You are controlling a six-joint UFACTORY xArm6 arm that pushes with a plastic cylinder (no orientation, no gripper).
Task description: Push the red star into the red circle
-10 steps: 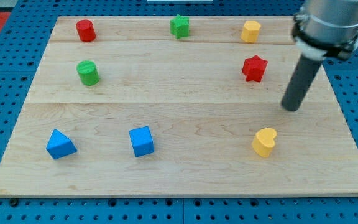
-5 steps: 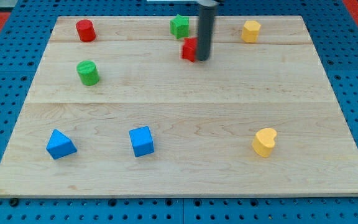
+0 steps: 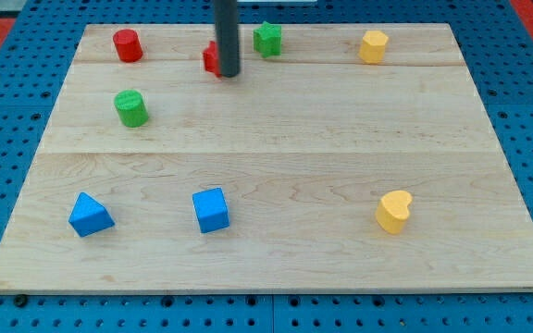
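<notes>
The red star (image 3: 211, 58) lies near the view's top, left of centre, mostly hidden behind my rod. My tip (image 3: 229, 75) sits right against the star's right side. The red circle (image 3: 127, 44), a short red cylinder, stands at the view's top left, well to the left of the star. There is a wide gap of bare board between star and circle.
A green star (image 3: 267, 38) stands just right of my rod at the top. A green cylinder (image 3: 131, 108) is below the red circle. A yellow hexagon (image 3: 373, 45) is top right, a yellow heart (image 3: 394, 211) bottom right, a blue triangle (image 3: 90, 215) and a blue cube (image 3: 211, 209) bottom left.
My tip swept from the right side of the board to the star and has pushed it left and up, from the view's right to just left of the green star.
</notes>
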